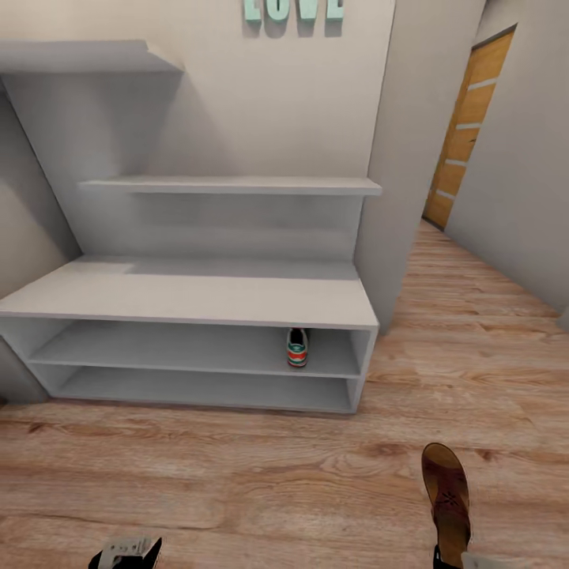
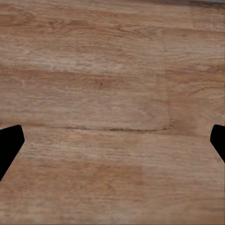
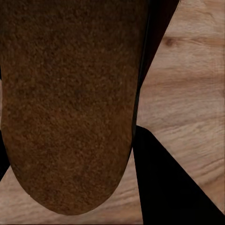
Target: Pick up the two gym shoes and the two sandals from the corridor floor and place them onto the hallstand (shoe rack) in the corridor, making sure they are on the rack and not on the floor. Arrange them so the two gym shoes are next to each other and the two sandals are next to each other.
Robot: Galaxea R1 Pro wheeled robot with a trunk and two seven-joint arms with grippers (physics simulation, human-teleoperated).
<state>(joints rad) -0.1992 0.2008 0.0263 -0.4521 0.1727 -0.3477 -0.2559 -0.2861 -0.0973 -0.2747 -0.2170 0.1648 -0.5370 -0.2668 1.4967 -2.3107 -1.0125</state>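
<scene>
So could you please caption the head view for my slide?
Sandal held before the hallstand; one gym shoe shelved.

Hallstand (image 1: pixel 190 294): pale grey throughout. Gym shoe (image 1: pixel 297 348): white, teal-green and red-orange bands. Sandal (image 1: pixel 447 498): dark brown straps, lighter brown footbed, grainy texture in the right wrist view. Floor (image 1: pixel 237 482): light brown planks, visible grain. Door (image 1: pixel 468 126): orange-brown, pale horizontal stripes. Wall letters (image 1: pixel 294 9): mint green.

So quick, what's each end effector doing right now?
Left end effector: open, empty, above the corridor floor.
Right end effector: shut on a sandal.
</scene>
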